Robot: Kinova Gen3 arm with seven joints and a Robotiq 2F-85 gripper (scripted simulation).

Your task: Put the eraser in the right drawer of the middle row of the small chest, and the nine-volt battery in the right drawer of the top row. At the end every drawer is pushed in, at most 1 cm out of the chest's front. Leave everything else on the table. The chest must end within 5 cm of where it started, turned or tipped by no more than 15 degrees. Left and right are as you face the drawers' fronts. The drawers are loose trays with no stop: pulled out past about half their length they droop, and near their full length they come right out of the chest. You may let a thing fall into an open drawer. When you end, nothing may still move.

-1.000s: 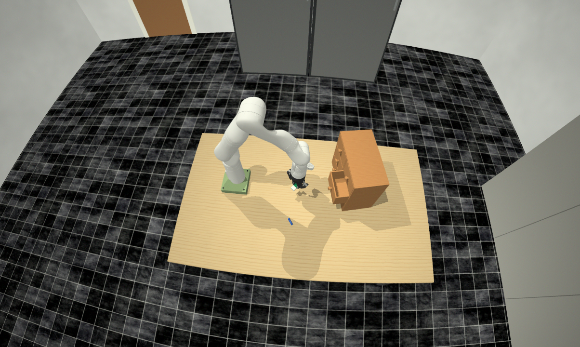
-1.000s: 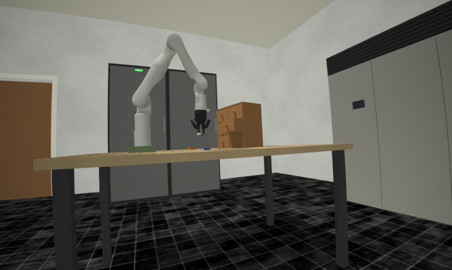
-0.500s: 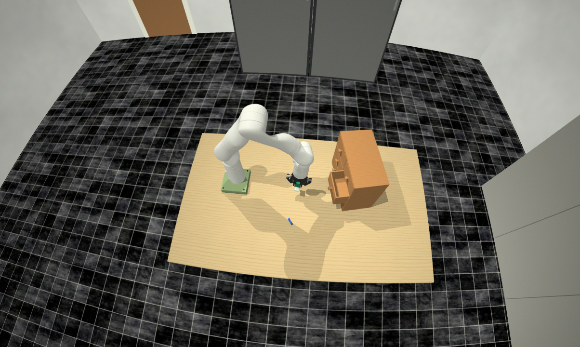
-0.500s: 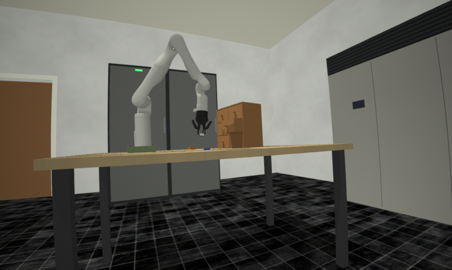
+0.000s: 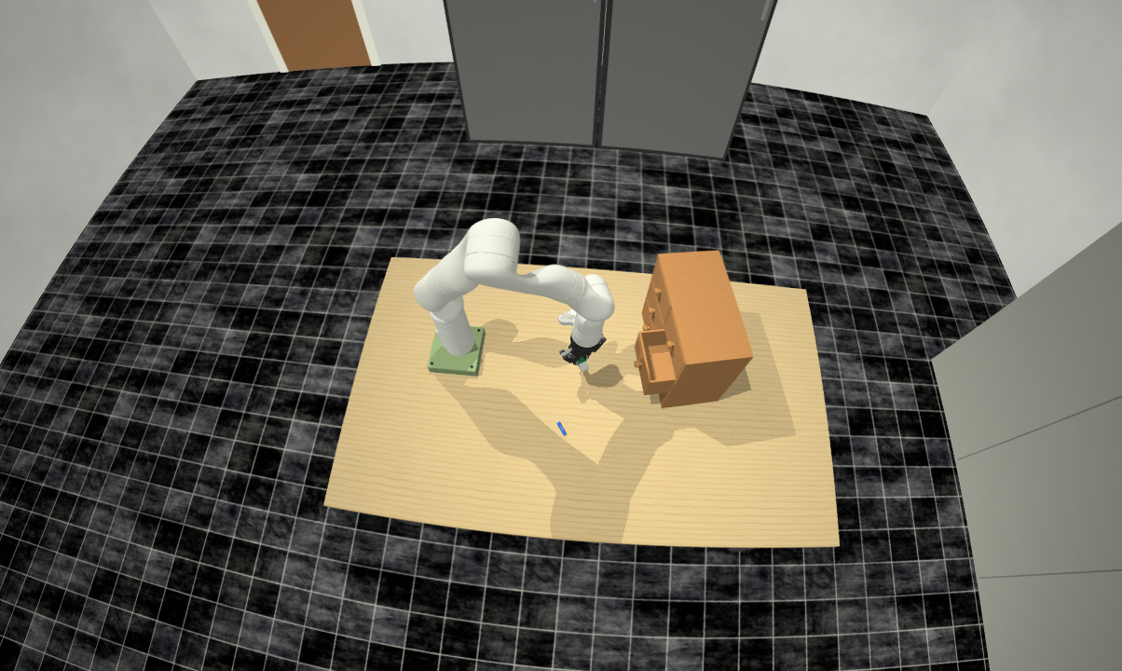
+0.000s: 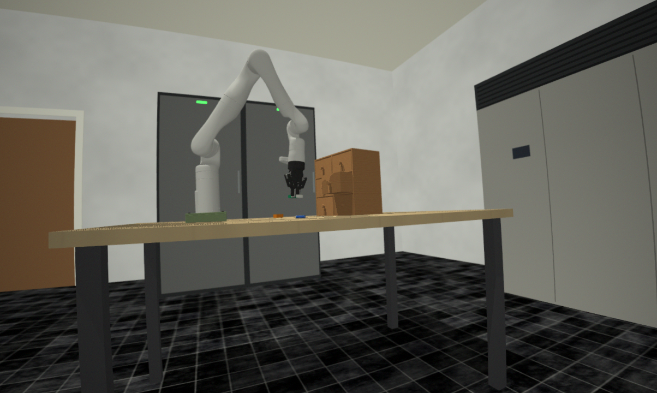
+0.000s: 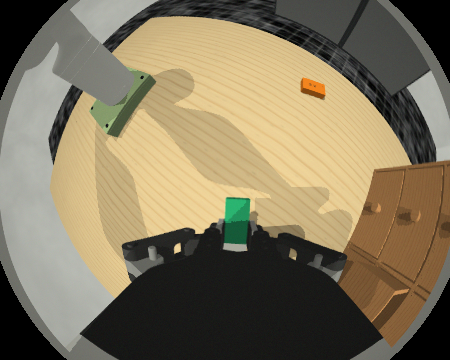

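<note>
My gripper (image 5: 582, 364) (image 6: 296, 195) (image 7: 236, 228) is shut on the eraser (image 6: 290, 196) (image 7: 237, 210), a green block with a white end. It holds the eraser above the table, in front of the chest (image 5: 706, 308) (image 6: 367, 183). The middle row's right drawer (image 5: 658, 361) (image 6: 342, 182) is pulled partly out, and no object shows in its visible part. The top row's right drawer (image 6: 347, 160) looks shut. An orange block (image 6: 278, 215) (image 7: 313, 88) with two small dots, possibly the nine-volt battery, lies on the table; the arm hides it in the top view.
A small blue stick-like object (image 5: 561, 429) (image 6: 300, 216) lies on the table (image 5: 715, 492) (image 6: 418, 218), nearer the front edge in the top view. The green robot base (image 5: 457, 362) (image 6: 205, 217) (image 7: 135, 102) stands opposite the chest. Drawer knobs stick out towards the arm.
</note>
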